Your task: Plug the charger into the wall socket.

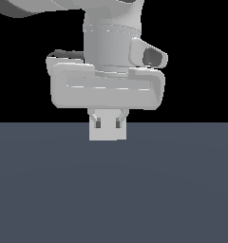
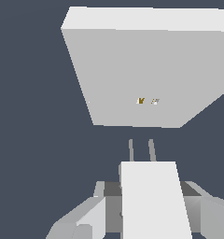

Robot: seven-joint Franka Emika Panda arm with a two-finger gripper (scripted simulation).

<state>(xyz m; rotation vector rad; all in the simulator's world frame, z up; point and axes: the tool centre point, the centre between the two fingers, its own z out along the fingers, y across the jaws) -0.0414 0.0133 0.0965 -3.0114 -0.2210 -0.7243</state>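
Note:
In the wrist view my gripper (image 2: 151, 198) is shut on the charger (image 2: 153, 200), an off-white block held between both fingers. Its two thin grey prongs (image 2: 142, 150) point at the wall socket (image 2: 146, 65), a flat white square panel with two tiny dots (image 2: 147, 101) at its centre. The prongs stop a short way from the panel and line up roughly with the dots. In the exterior view the gripper (image 1: 108, 124) hangs just above the floor. A white square (image 1: 108, 135) shows around its fingers. I cannot tell charger from socket there.
A plain dark grey-blue floor (image 1: 114, 190) spreads under everything. The arm's large white hand (image 1: 106, 88) fills the upper middle of the exterior view. Nothing else shows.

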